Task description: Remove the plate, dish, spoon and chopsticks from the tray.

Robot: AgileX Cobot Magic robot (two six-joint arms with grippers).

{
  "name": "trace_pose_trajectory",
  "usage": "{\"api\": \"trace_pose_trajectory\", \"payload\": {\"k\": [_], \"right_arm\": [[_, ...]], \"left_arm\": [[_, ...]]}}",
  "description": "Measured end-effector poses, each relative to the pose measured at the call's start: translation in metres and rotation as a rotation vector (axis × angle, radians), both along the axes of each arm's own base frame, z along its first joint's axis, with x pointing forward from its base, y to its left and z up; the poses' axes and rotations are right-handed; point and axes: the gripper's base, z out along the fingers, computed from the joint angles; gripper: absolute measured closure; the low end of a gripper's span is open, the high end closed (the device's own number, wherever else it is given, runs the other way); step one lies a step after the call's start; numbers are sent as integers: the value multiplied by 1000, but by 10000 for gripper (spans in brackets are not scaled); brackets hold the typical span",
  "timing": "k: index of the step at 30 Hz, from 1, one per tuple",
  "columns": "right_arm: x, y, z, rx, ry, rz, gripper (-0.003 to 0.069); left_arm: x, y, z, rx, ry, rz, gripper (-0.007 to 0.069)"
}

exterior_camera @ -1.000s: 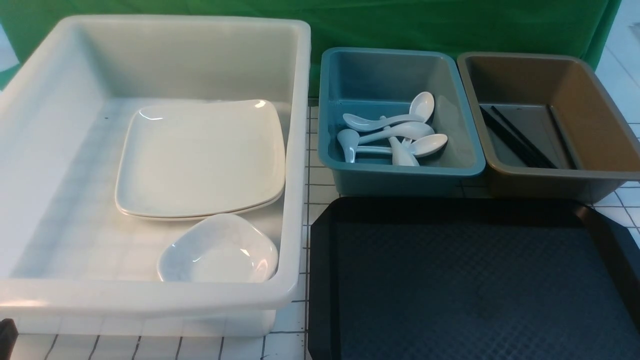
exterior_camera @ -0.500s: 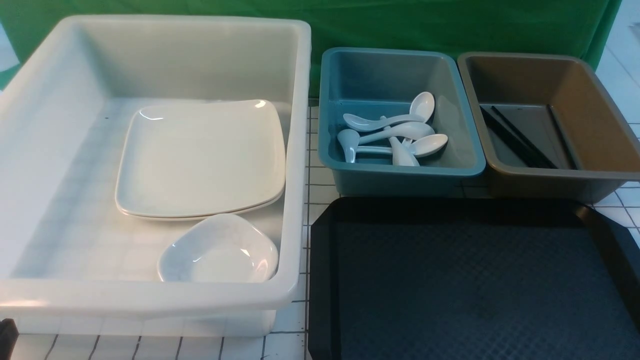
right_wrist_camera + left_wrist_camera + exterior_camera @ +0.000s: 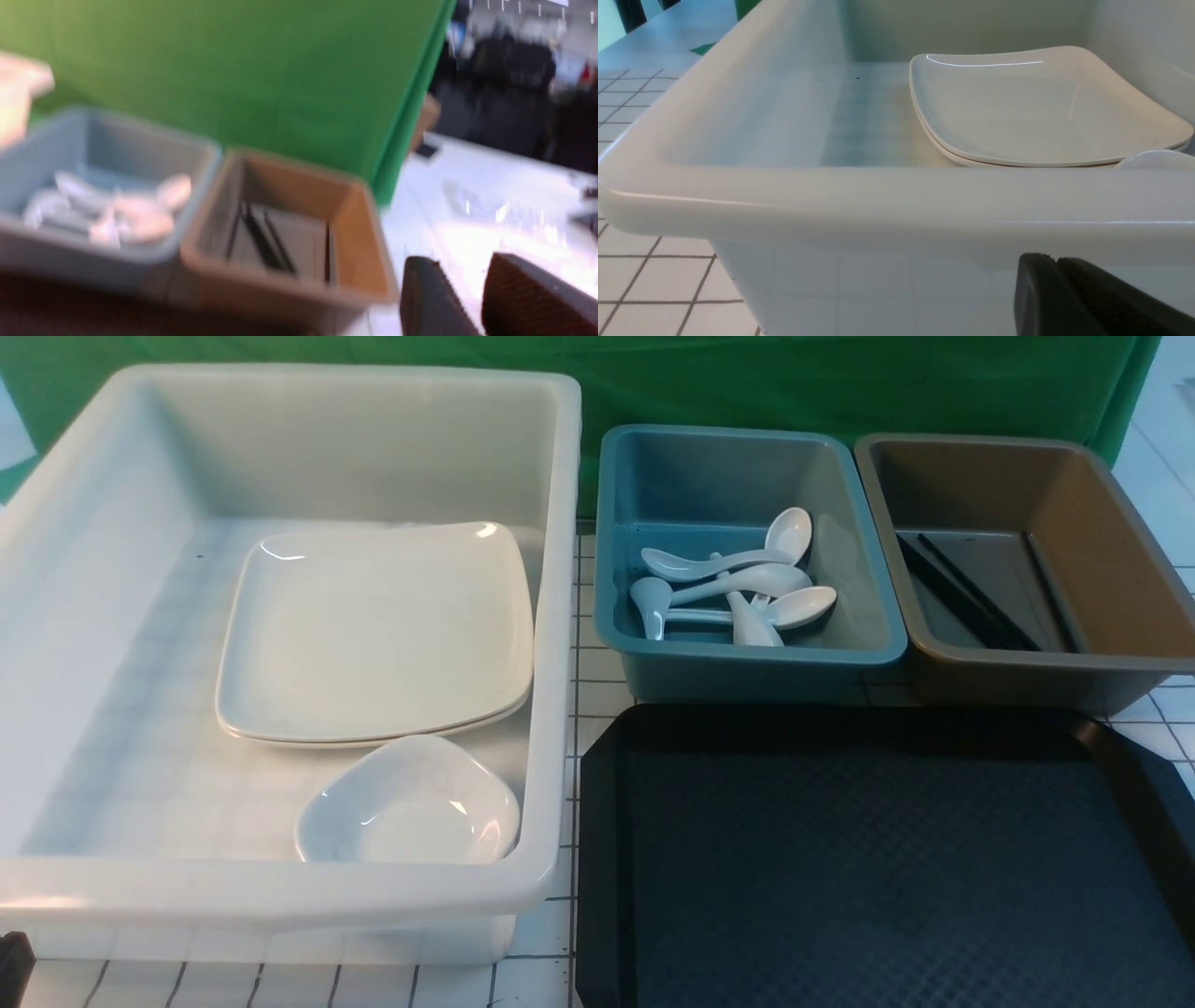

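Note:
The black tray lies bare at the front right, with nothing on its textured surface. Two stacked white square plates rest in the white bin, and a small white dish sits just in front of them. Several white spoons lie in the teal bin. Black chopsticks lie in the brown bin. My left gripper is shut and empty, low outside the white bin's near wall. My right gripper stands open with nothing between its fingers, well short of the brown bin.
A green backdrop closes off the back. The white gridded tabletop shows between the bins. The three bins stand side by side behind and left of the tray. The right wrist view is blurred.

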Motion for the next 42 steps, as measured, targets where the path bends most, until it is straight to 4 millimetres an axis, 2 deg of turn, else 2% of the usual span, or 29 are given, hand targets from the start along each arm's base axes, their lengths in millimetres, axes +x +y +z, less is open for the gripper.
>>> {"api": "trace_pose_trajectory", "payload": {"k": [5, 6, 7, 10, 42], "right_arm": [[-14, 0, -74, 16, 49, -16, 420], [-14, 0, -77, 23, 50, -16, 419], [-19, 0, -91, 59, 70, -13, 419], [-22, 2, -101, 97, 131, -3, 419], [-22, 4, -103, 82, 154, 28, 419]], "left_arm": [[0, 0, 0, 0, 0, 0, 645], [0, 0, 0, 0, 0, 0, 645], [0, 0, 0, 0, 0, 0, 645], [0, 0, 0, 0, 0, 0, 645], [0, 0, 0, 11, 4, 0, 645]]}}
